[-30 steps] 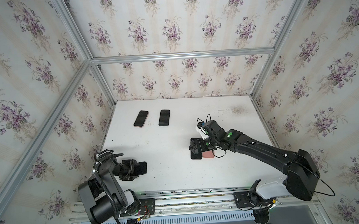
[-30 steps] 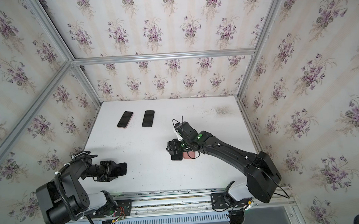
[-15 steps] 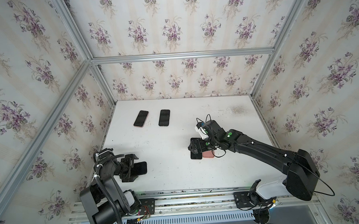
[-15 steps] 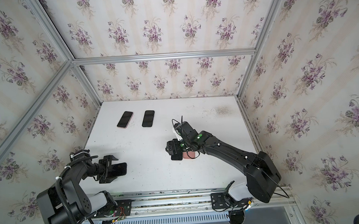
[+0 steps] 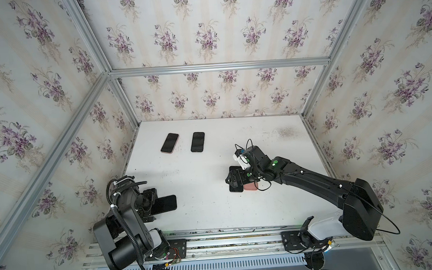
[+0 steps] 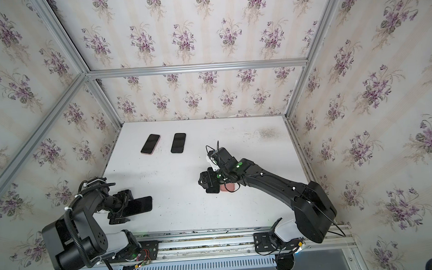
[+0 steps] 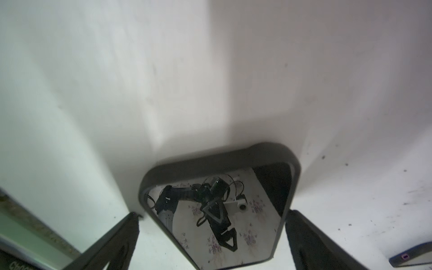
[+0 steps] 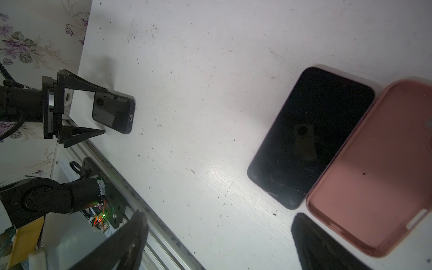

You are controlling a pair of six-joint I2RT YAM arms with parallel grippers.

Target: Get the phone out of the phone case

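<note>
A phone in a dark phone case [image 5: 166, 203] [image 6: 140, 205] lies flat near the table's front left. My left gripper [image 5: 155, 205] [image 7: 214, 212] stands open, its fingers [image 7: 117, 243] on either side of the phone's near end. The right wrist view shows this same phone [image 8: 117, 114] on the table between those fingers. At centre right a bare black phone [image 8: 311, 138] [image 5: 235, 189] lies beside an empty pink case [image 8: 374, 168] [image 5: 250, 186]. My right gripper [image 5: 233, 179] [image 8: 219, 215] hovers open well above them, holding nothing.
Two more phones [image 5: 169, 143] [image 5: 197, 141] lie side by side at the back left of the white table [image 5: 199, 182]. A metal rail [image 5: 228, 241] runs along the front edge. Papered walls close the other sides.
My left gripper's jaws have spread wider around the dark-cased phone, which stays in place on the table. The right arm has not moved.
</note>
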